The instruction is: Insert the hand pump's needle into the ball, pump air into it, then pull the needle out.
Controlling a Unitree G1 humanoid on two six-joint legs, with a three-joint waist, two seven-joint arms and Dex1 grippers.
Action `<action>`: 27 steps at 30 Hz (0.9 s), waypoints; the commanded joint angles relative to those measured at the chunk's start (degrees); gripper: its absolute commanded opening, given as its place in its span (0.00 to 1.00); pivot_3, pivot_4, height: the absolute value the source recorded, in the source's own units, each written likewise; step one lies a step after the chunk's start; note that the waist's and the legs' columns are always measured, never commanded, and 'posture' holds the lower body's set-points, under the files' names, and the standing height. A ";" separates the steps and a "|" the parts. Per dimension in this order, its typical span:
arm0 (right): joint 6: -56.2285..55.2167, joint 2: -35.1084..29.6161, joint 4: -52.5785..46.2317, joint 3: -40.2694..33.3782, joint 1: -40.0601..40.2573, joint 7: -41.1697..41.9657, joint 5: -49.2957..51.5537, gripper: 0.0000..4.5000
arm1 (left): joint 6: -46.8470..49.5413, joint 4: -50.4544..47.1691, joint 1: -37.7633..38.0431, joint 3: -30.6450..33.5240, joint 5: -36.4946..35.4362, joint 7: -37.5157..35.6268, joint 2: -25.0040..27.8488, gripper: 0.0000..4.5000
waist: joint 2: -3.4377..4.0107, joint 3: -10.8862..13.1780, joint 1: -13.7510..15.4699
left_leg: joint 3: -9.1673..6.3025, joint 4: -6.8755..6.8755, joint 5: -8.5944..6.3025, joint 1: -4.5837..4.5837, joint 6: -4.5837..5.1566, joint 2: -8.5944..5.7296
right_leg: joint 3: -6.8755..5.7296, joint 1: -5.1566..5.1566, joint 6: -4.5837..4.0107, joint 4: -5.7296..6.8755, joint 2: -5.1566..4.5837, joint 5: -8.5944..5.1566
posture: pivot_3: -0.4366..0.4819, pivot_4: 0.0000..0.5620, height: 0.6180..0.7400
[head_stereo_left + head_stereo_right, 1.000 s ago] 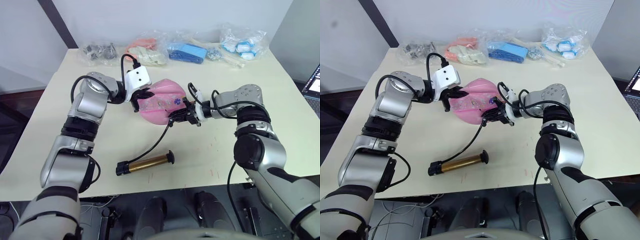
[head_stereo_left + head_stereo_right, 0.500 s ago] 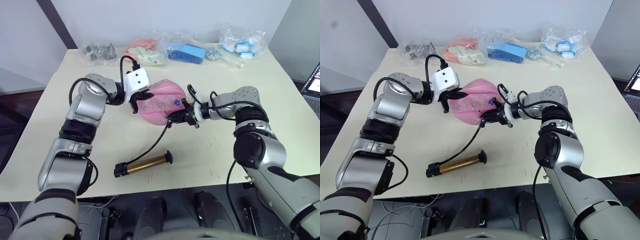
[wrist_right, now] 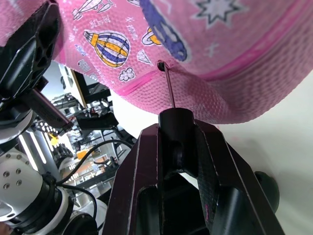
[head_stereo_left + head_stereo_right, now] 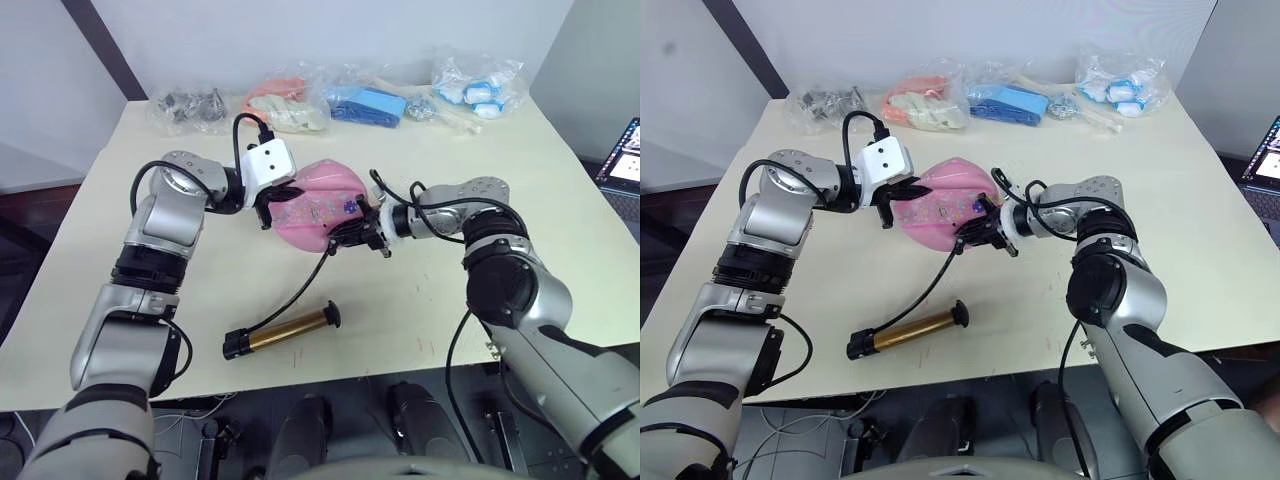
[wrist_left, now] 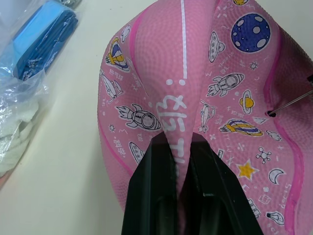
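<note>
At frame centre, the left gripper pinches a fold of the flattish pink rubber ball. The right gripper clamps the thin metal needle, its tip in the ball's valve. The gold-barrelled hand pump lies near the table's front edge.

Ball: you see a deflated pink rubber ball with darker pink seam lines and rocket, planet and star prints, folded into ridges.
Left gripper: its two black fingers pinch a raised fold of the ball.
Needle: a thin metal needle meets the ball's small dark valve hole.
Surface: your cream table lies beneath.
Bags: clear plastic bags, one with blue contents, sit near the ball.
</note>
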 commanded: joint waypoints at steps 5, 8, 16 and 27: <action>-2.36 3.49 -3.19 -3.68 0.16 -8.57 2.86 0.08 | -1.35 -2.45 0.89 -0.43 -0.65 -1.36 0.21 0.01 | 0.00 0.00 -0.10 | -0.01 -0.01 0.00 0.01 0.00 0.01 | 0.00 0.00 0.00 0.01 0.01 0.00 | 0.48 0.27 1.00; -2.09 4.74 -5.41 -5.42 0.60 -11.76 4.19 0.08 | -1.39 -2.50 1.06 -0.33 -0.66 -1.34 0.38 0.01 | 0.00 -0.01 -0.16 | -0.02 -0.01 0.00 0.02 0.00 0.02 | 0.01 0.00 0.00 0.01 0.01 0.00 | 0.48 0.27 1.00; -4.31 10.75 -13.98 -12.28 1.95 -23.04 10.00 0.08 | -1.18 -3.53 2.02 0.19 -0.68 -1.56 0.70 0.01 | 0.01 -0.01 -0.35 | -0.07 -0.03 0.00 0.06 0.00 0.06 | 0.05 0.00 -0.02 0.02 0.05 0.01 | 0.48 0.27 1.00; -7.22 15.84 -20.57 -14.90 2.97 -34.88 20.25 0.08 | -0.82 -4.36 2.64 0.22 -0.91 -1.84 1.01 0.01 | 0.01 -0.01 -0.10 | -0.01 -0.03 0.00 0.04 0.00 0.05 | 0.05 0.00 -0.03 -0.02 0.04 0.02 | 0.48 0.27 1.00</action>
